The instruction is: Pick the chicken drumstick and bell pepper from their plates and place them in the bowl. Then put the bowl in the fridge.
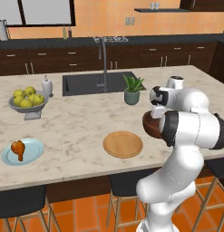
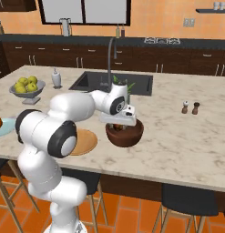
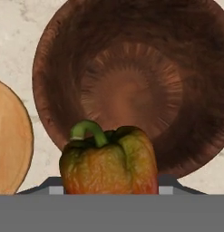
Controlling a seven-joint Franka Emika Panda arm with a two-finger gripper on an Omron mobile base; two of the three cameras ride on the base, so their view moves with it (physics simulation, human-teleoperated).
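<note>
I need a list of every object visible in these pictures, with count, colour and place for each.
Deep wooden bowl: one, dark brown, on the island counter, below the gripper.
Bell pepper: one, red-orange, green stem, held over the bowl.
Wooden plate: one, tan, beside the bowl.
Glossy plate: one, light blue, left counter end.
Chicken drumstick: one, orange-brown, on the blue plate.
Footed fruit bowl: one, grey, holding yellow-green fruits.
Potted plant: one, green, by the sink.
Shakers: two, dark, right side.
Gripper: one, white, closed on the pepper.
</note>
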